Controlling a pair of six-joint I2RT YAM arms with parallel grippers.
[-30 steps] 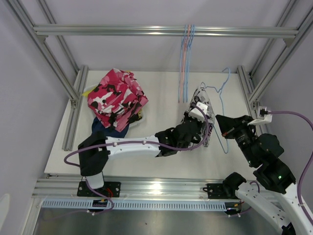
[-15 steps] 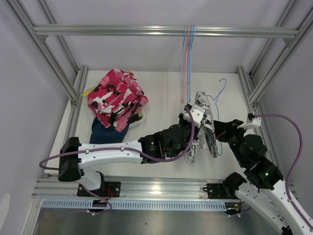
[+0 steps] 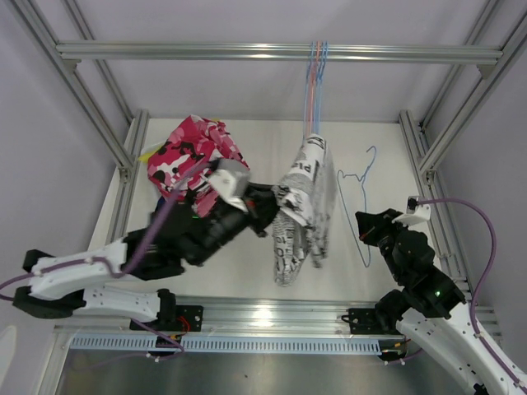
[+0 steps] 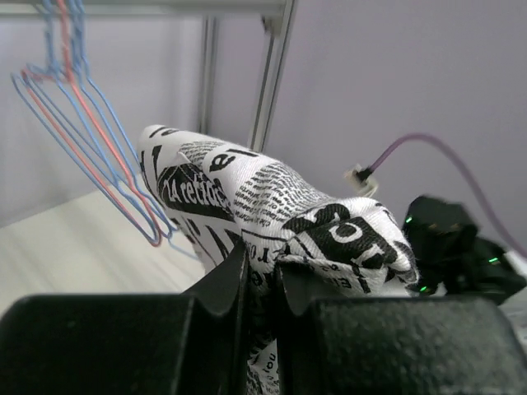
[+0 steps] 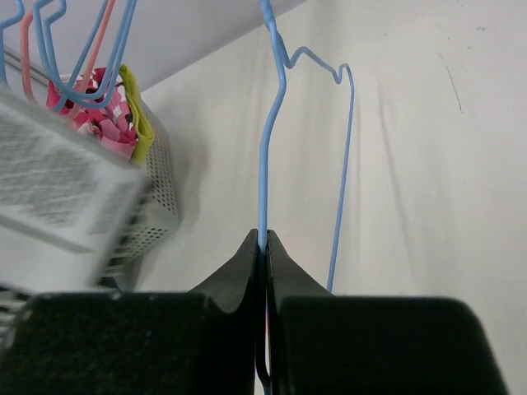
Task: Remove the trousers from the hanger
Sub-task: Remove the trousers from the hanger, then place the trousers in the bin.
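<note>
Pinching a fold of the newsprint trousers (image 4: 280,206) in the left tool (image 4: 259,262), narrow and clamped on cloth. Holding them up in the air above the counter (image 3: 272,156), hanging loose. Over on the other side, nipping the wire of the blue hanger (image 5: 265,164) in the right tool (image 5: 263,243), squeezed down to almost nothing on it. No cloth on that hanger, and well apart from the trousers. So, judging by this, right at the end of the pulling-off step for this pair. Further out, a pink-red patterned pair topping the pile (image 3: 193,164) at the far left of the counter, and spare hangers (image 3: 314,82) on the rail (image 3: 247,52). Next, probably: carrying the pair across to that pile, opening up above it, and minding the dangling legs near those hanging wires.
</note>
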